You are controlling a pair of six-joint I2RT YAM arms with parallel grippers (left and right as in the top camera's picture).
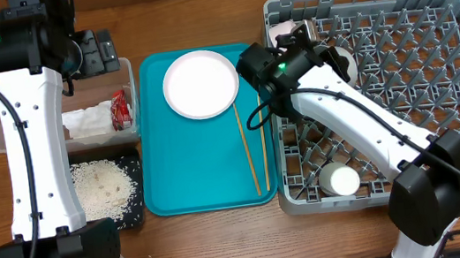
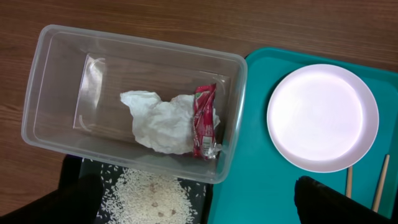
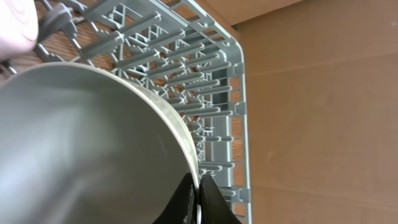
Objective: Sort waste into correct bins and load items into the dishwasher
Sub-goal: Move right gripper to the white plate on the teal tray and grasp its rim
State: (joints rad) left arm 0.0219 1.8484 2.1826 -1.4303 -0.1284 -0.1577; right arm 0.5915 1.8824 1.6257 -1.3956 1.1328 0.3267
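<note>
On the wooden table, one teal tray carries one plate, two chopsticks.

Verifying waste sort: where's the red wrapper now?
Overhead view, left side: the red wrapper lies in the clear tub, right of and touching the napkin, left of the teal tray.

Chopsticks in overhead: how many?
2, both on the teal tray: left chopstick by the plate, right chopstick along the tray's right edge. None seem hidden.
</note>
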